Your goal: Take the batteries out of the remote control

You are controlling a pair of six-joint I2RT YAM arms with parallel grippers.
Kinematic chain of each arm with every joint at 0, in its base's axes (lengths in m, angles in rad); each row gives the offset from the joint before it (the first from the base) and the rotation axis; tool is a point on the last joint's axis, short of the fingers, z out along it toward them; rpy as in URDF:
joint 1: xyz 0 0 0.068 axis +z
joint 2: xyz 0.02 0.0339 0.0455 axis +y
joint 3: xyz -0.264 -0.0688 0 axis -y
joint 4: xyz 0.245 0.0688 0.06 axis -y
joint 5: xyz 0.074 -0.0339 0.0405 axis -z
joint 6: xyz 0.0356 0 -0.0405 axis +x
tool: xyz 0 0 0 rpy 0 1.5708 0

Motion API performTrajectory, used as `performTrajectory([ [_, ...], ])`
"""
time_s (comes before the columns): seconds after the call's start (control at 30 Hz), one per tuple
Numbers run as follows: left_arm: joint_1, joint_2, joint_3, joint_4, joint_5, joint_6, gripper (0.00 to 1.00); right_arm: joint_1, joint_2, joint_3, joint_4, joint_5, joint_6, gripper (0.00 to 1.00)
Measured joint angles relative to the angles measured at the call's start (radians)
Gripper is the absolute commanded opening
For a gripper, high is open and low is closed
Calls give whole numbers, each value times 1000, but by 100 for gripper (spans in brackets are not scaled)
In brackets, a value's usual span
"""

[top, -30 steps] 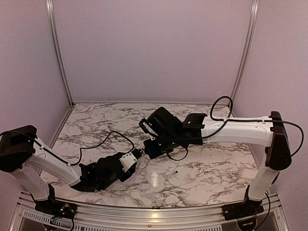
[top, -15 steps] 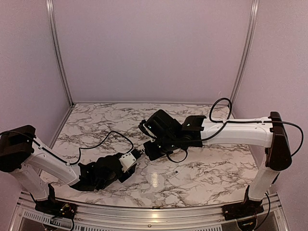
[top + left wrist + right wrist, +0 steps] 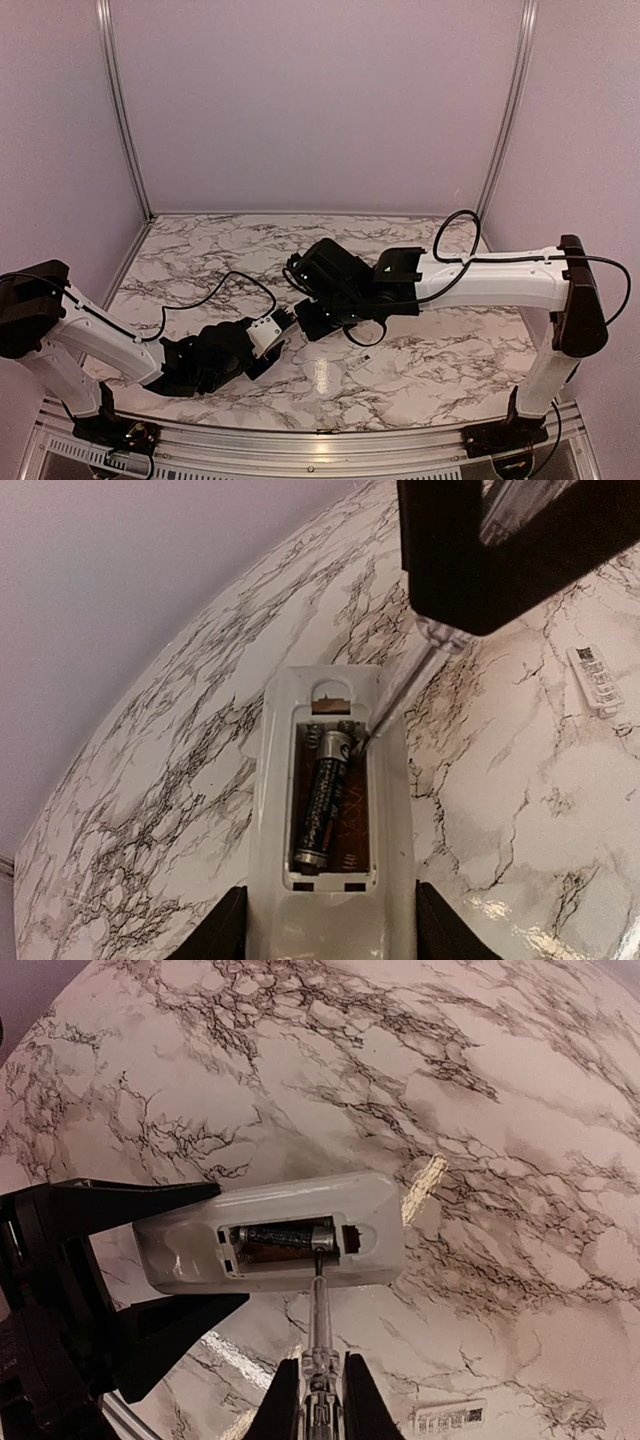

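Note:
My left gripper (image 3: pixel 330 935) is shut on the white remote control (image 3: pixel 330 730), with its open recess facing up. One dark battery (image 3: pixel 322 800) lies in the left slot; the slot beside it shows a bare red-brown floor and a spring. My right gripper (image 3: pixel 318 1400) is shut on a thin grey rod (image 3: pixel 320 1300). The rod's tip touches the battery's (image 3: pixel 285 1235) metal end inside the remote (image 3: pixel 190 1250). In the top view the left gripper (image 3: pixel 272 333) and the right gripper (image 3: pixel 303 320) meet at the middle of the table.
A small white labelled strip (image 3: pixel 365 358) lies flat on the marble table (image 3: pixel 450 340) to the right of the grippers; it also shows in the left wrist view (image 3: pixel 597 677) and the right wrist view (image 3: pixel 445 1420). A black cable (image 3: pixel 235 285) loops behind the left arm.
My right arm has barely moved. The left arm has barely moved.

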Motion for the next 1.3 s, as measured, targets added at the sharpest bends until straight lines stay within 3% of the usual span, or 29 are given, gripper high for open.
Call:
performTrajectory([
  [0.6, 2, 0, 3, -2, 5, -3, 0, 21, 40, 68, -73, 67, -7, 0],
  [0.97, 6, 0, 3, -41, 51, -18, 0, 31, -24, -166, 180, 92, 18, 0],
  [1.3, 3, 0, 3, -27, 51, -19, 0, 29, -44, -173, 175, 85, 22, 0],
])
